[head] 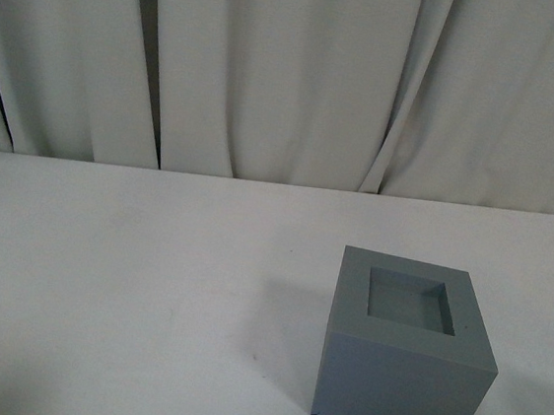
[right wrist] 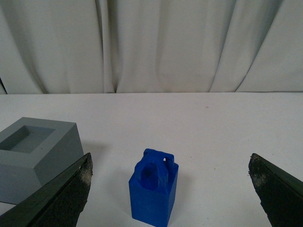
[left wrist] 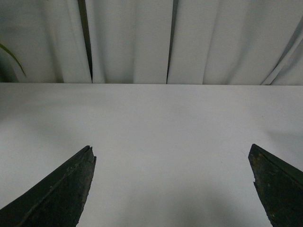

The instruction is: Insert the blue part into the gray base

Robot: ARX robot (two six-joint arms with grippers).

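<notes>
On the white table [head: 101,278], toward the robot's right side and close to it, you will find the gray base [head: 402,384]. It stands flat with its square recess facing up, and the recess floor is in plain sight. A pale pleated curtain [head: 272,68] closes off the far edge of the table.

Refer to the right wrist view for the blue part [right wrist: 154,189]. It stands upright on the table with its loop handle at the top. A small pale mark sits on the upper edge of the handle; it is too small for you to tell whether it is writing.

Check the right gripper [right wrist: 170,163]. Its jaws are spread wide and hold nothing. The blue part appears in the gap between the two dark fingers [right wrist: 66,194] and touches neither of them. It lies nearer to the finger on the side of the gray base [right wrist: 47,158] than to the other finger. The base and the blue part stand beside each other but apart, with a strip of bare table between them. That same finger hides the near lower corner of the base.

Check the left gripper [left wrist: 171,150]. Its jaws are likewise spread wide and hold nothing. The table surface and the curtain lie ahead of it.
</notes>
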